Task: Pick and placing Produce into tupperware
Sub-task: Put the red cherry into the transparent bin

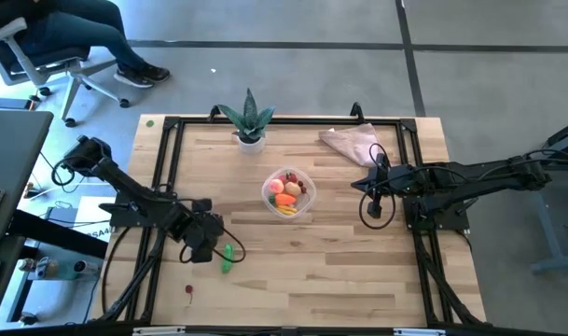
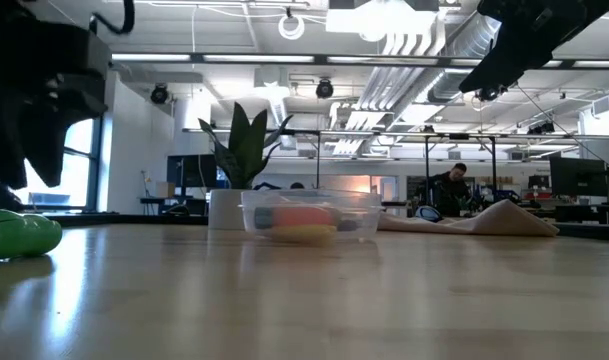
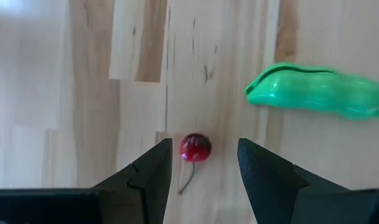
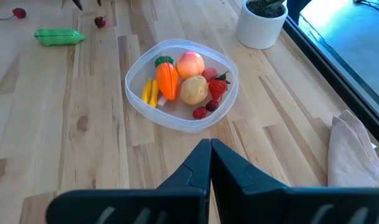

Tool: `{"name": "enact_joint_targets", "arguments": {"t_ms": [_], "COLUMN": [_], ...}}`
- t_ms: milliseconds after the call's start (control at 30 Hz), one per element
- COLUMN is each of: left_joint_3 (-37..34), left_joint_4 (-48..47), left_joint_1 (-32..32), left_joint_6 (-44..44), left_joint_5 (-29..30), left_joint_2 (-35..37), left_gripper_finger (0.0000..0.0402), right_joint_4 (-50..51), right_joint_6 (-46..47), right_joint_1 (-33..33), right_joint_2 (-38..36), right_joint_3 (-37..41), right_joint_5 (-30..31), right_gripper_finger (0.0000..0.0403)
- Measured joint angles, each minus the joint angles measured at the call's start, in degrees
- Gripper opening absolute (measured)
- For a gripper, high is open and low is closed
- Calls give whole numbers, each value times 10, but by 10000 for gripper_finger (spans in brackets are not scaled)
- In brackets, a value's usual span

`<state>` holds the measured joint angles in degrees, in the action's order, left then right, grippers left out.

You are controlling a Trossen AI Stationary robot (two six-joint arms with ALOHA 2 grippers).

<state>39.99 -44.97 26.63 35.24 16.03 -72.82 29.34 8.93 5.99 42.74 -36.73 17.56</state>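
Because the left gripper (image 3: 203, 171) hangs with its fingers parted about halfway and nothing between them yet, the small red cherry (image 3: 195, 147) lying on the table (image 1: 358, 271) just ahead of its tips is the piece most likely to give trouble. It is round, glossy and tiny, with a thin stem trailing toward the fingers, so if the arm comes down slightly off centre one finger would probably nudge it and send it rolling across the wood instead of trapping it. A pinch that catches only the stem could let the fruit swing loose and drop on the way over. The green pea pod lies close beside the cherry but apart from it, and a wide approach might knock it farther from reach. In the high view another red berry (image 1: 189, 289) sits alone near the table's front edge, where a push could tip it off. The tupperware (image 4: 180, 121) stands mid-table, well apart from this work, already holding the carrot (image 4: 166, 79), peach (image 4: 190, 63), potato (image 4: 193, 90), yellow pieces and red berries; being light, it may slide if bumped on delivery. The right gripper (image 4: 210, 155) waits beside it with fingers pressed together, holding nothing.
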Motion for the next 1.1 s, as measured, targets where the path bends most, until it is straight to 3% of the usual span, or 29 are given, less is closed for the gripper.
{"name": "enact_joint_targets", "arguments": {"t_ms": [1100], "left_joint_3": [-41], "left_joint_4": [74], "left_joint_1": [0], "left_joint_6": [12], "left_joint_5": [0], "left_joint_2": [-86], "left_gripper_finger": [170], "right_joint_4": [0], "right_joint_6": [0], "right_joint_1": [0], "right_joint_2": [0], "right_joint_3": [0], "right_joint_5": [0], "right_gripper_finger": [0]}}
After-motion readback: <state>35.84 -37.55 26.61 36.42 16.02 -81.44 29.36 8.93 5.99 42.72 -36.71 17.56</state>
